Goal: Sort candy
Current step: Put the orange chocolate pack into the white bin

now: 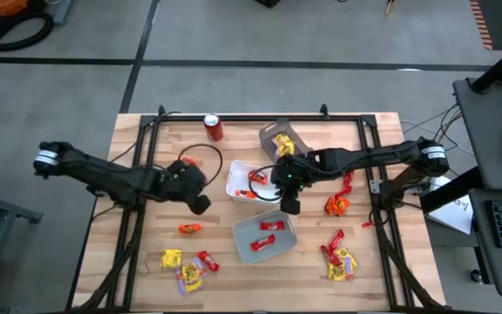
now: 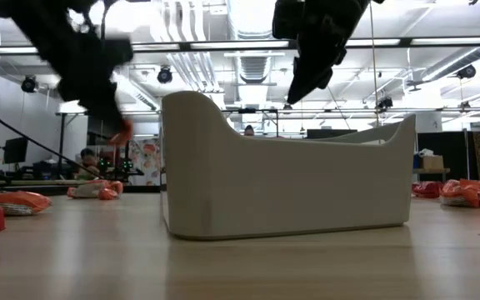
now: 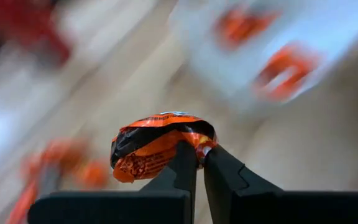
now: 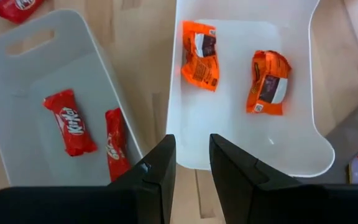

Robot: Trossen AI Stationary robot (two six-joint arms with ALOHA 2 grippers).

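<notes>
Pinching an orange-wrapped sweet (image 3: 160, 144) by one edge, the left gripper (image 3: 200, 163) has its fingers drawn tight together; everything beyond them in its wrist view is smeared, so only orange and red blurs on pale shapes can be made out. From above, this gripper (image 1: 200, 203) sits left of the white tray (image 1: 236, 181), and the held sweet is barely visible there. The right gripper (image 4: 191, 163) hovers with a narrow gap between its fingers and nothing in them, above the near rim of that white tray (image 4: 188, 134), where two orange sweets (image 4: 199, 54) lie; beside it the grey tray (image 4: 17, 81) holds two red sweets (image 4: 69, 121), its far edge cut off. Farther out, loose candy (image 1: 185, 269) lies scattered on the wooden table (image 1: 364, 270), and a third tray (image 1: 268, 136) holds a yellow sweet (image 1: 283, 145), partly hidden by the right arm. A red can (image 1: 213, 127) stands at the table's far edge.
</notes>
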